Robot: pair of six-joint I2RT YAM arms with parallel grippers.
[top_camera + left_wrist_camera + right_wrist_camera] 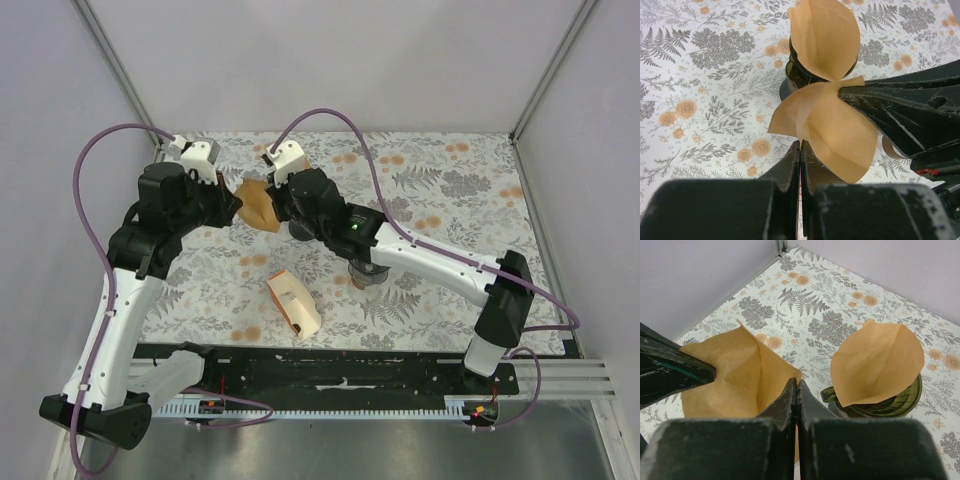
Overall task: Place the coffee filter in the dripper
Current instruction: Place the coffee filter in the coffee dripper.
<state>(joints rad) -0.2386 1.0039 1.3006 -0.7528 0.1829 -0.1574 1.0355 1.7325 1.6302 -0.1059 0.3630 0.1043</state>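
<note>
The left gripper (238, 207) reaches in from the left over the far left part of the floral cloth (450, 180). Its jaws are pressed together on the edge of a brown paper filter (258, 203). In the left wrist view the two fingers (790, 167) meet with no gap, and the paper's rim is pinched at their tips. From there the filter (825, 130) fans out, partly opened into a cone.

The filter hangs between the two arms, off the cloth and not in the dripper.

On its right side the right gripper (275, 203) is closed on it too. The right wrist view shows those fingers (787, 402) tight together on the near wall of the paper (740, 375), while the left gripper's dark tip (677, 372) holds the opposite edge.

Nearer the arms' bases, a peach-and-white pack (293, 302) lies on its side on the cloth — its contents cannot be made out.

Further right, the dark green dripper (360, 278) stands on the cloth, mostly hidden under the right arm in the top view. The right wrist view shows it plainly (900, 402), well apart from the held paper. A second filter (825, 40) sits in it, open, with its point down and its rim standing well above the glass.
</note>
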